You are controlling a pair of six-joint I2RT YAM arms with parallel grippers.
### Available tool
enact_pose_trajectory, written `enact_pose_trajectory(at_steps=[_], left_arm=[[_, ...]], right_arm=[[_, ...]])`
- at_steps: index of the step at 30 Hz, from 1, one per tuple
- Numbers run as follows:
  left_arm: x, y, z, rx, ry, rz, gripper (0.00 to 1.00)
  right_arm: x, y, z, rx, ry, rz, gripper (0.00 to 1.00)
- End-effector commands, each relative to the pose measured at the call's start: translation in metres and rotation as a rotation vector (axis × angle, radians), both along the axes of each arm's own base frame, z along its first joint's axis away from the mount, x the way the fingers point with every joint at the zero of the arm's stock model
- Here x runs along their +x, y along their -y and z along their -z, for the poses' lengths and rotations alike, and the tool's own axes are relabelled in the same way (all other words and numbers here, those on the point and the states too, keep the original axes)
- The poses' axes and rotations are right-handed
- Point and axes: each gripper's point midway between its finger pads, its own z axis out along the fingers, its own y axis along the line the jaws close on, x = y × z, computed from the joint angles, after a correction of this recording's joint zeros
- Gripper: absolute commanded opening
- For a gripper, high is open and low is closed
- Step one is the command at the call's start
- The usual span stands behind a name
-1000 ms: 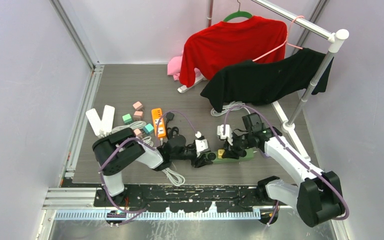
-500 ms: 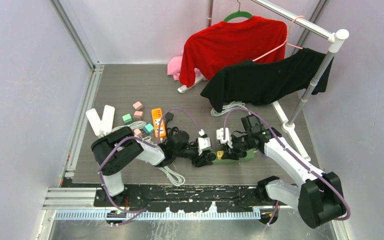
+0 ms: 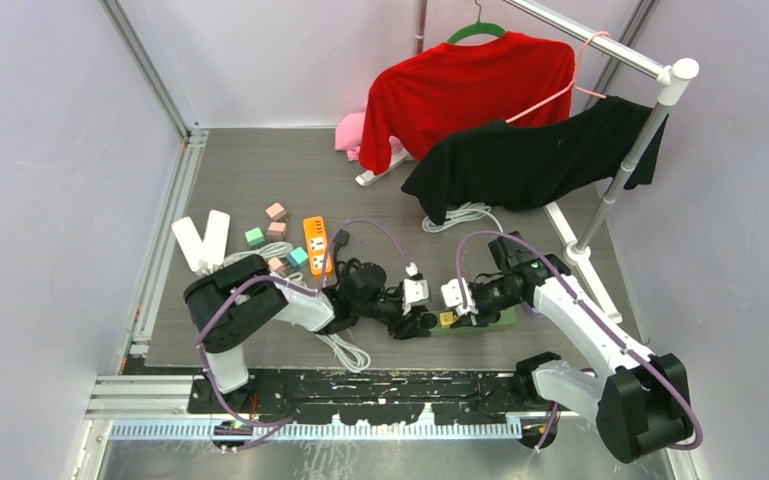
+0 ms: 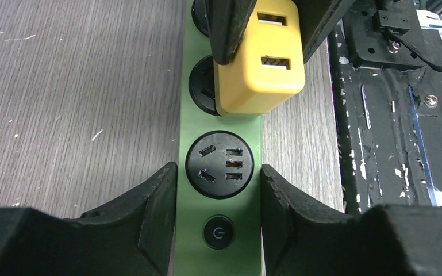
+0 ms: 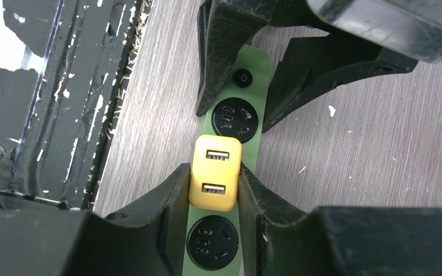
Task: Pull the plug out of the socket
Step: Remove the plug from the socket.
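Power strip: flat green plastic bar, matte, lying on the grey wood-grain table near its front edge; long axis runs left-right in the top view, round black power button at the end nearest the left arm.
Plug: glossy yellow block with rounded corners, two USB ports on its upturned face; it sits over the second socket from the button end, long side along the strip; how deep its prongs sit, cannot tell.
Left gripper: black wedge fingers pressed to both long edges of the strip beside the first, bare round socket; grasping the strip.
Right gripper: clenched on the plug's two sides.
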Motion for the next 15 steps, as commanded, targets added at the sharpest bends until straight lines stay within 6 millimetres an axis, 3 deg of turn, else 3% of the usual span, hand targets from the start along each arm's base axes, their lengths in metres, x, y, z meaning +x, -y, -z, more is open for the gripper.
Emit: enact_pose_trajectory(at_steps=[1,6,9,12,13,15], left_arm=[[0.019,-0.028,0.041,0.179,-0.056,-0.122,0.00],[0.019,-0.030,0.044,0.201,-0.063,-0.128,0.00],[0.017,-0.035,0.049,0.214,-0.070,-0.134,0.00],[0.015,-0.038,0.050,0.221,-0.073,-0.135,0.00],[0.014,-0.039,0.050,0.222,-0.072,-0.134,0.00],[0.014,-0.040,0.051,0.225,-0.072,-0.135,0.00]], right_arm=[[-0.013,-0.026,-0.034,0.159,-0.097,-0.005,0.01],[0.050,-0.027,-0.046,0.131,-0.140,0.365,0.01],[0.053,-0.018,-0.047,0.119,-0.131,0.396,0.01],[0.035,-0.010,-0.045,0.093,-0.123,0.319,0.01],[0.018,-0.009,-0.043,0.087,-0.117,0.228,0.01],[-0.036,-0.009,-0.038,0.126,-0.119,-0.058,0.01]])
